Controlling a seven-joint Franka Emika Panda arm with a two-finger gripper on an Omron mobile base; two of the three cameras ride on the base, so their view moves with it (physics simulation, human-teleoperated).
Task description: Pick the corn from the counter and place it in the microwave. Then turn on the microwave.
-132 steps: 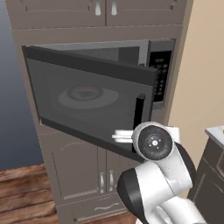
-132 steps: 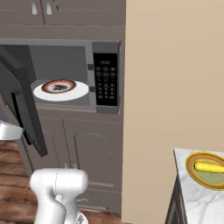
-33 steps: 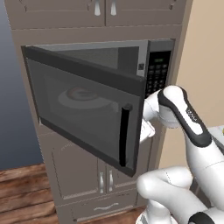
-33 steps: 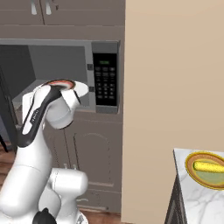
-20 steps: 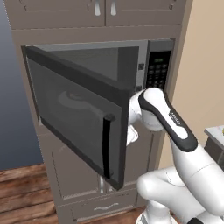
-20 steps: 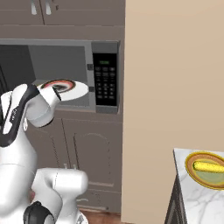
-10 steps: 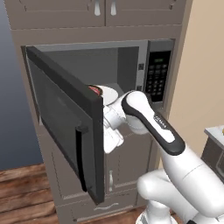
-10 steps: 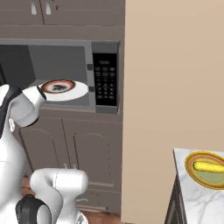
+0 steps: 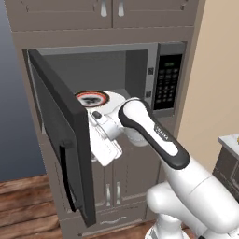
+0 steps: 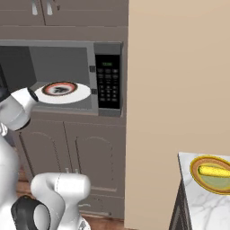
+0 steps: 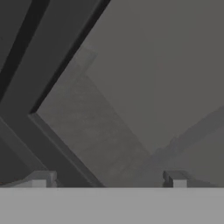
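Observation:
The corn (image 10: pixel 214 171) lies in a yellow-rimmed round dish (image 10: pixel 197 178) on the counter (image 10: pixel 202 207) at the lower right, far from the arm. The microwave (image 9: pixel 140 60) stands open, its dark door (image 9: pixel 60 140) swung far out to the left. Inside it sits a white plate (image 9: pixel 93 99) (image 10: pixel 63 93) with a small red-rimmed dish on it. My gripper (image 11: pixel 108 180) is open, its fingertips (image 11: pixel 41 179) wide apart against the door's inner face, with nothing between them. In the left base view the hand (image 9: pixel 103 140) sits just behind that door.
The black keypad (image 9: pixel 167 84) (image 10: pixel 108 83) with a green display is right of the cavity. Brown cabinet doors (image 10: pixel 90 157) are below and above. A beige wall (image 10: pixel 179 90) separates the microwave from the counter. Wood floor (image 9: pixel 23 200) lies at the lower left.
The microwave door has swung much further open to the left, and my arm has swept left with it, the hand staying at the door's inner side. The gripper stayed open.

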